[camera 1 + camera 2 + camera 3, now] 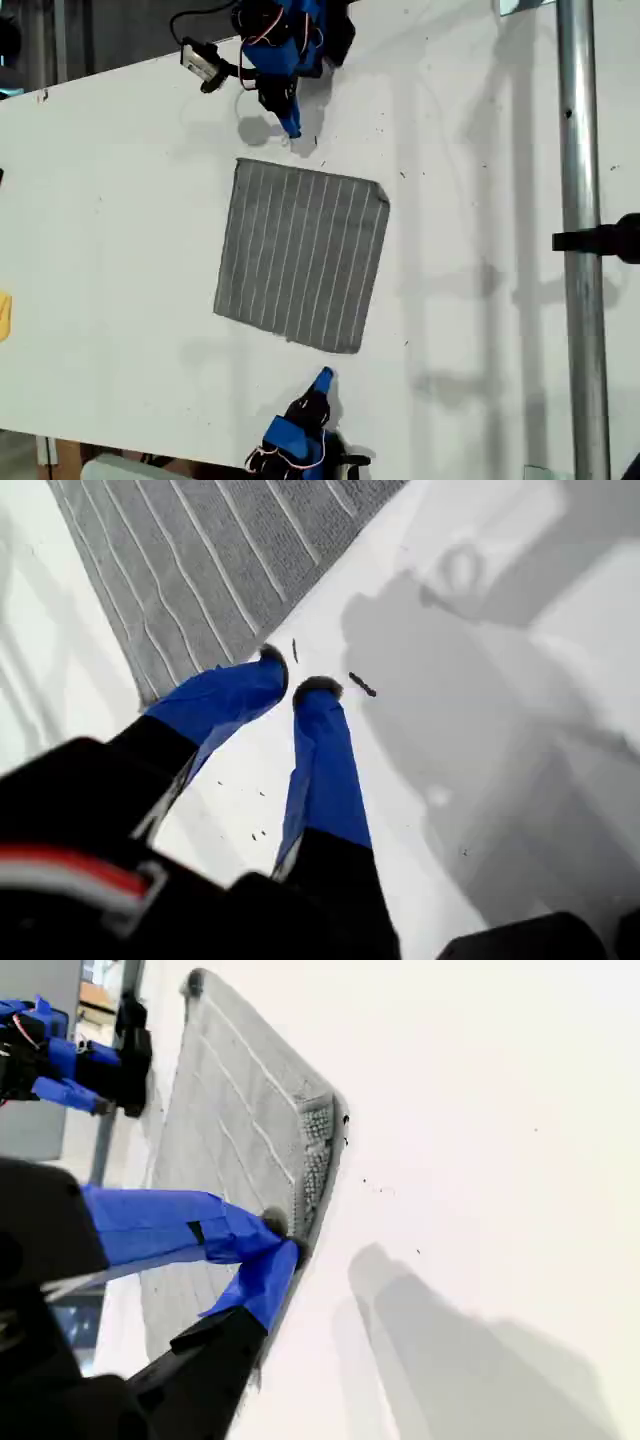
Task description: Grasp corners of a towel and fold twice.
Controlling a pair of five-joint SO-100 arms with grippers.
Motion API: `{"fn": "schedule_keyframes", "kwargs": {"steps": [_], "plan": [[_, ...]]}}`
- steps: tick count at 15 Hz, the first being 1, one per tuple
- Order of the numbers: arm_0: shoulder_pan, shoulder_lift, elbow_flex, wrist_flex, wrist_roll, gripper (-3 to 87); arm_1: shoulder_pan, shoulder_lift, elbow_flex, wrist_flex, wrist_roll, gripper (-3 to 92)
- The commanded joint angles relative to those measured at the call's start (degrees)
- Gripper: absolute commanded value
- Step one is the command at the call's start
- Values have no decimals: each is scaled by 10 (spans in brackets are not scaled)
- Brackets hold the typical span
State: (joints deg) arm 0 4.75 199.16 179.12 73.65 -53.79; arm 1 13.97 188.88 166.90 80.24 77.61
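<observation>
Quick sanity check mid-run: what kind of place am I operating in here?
Most likely a lab or workshop test bench, not a home: a bare white table, a metal pole clamped beside it, and only the towel laid out between my two arms.

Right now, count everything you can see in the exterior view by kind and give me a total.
Grey striped towel: 1
Blue arms: 2
Metal pole: 1
Yellow object, cut off at the exterior view's left edge: 1
Total: 5
</observation>
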Motion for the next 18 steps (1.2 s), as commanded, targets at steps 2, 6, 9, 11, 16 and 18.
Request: {"fn": "schedule_keyframes", "kwargs": {"steps": [2, 6, 9, 11, 16, 18], "plan": [[4, -1, -3, -1, 4, -21, -4, -4, -26, 3, 3, 57], [4, -1, -3, -1, 4, -21, 0, -4, -26, -18, 3, -3], [4, -1, -3, -1, 4, -21, 14, -4, -26, -13, 3, -3], [4, -1, -3, -1, 4, -21, 11, -4, -27, -11, 3, -2], [-16, -1, -4, 0, -529, 44, -40, -2, -35, -18, 3, -3], [-127, 0, -5, 4, -449, 128, -54, -1, -36, -40, 3, -3]]}}
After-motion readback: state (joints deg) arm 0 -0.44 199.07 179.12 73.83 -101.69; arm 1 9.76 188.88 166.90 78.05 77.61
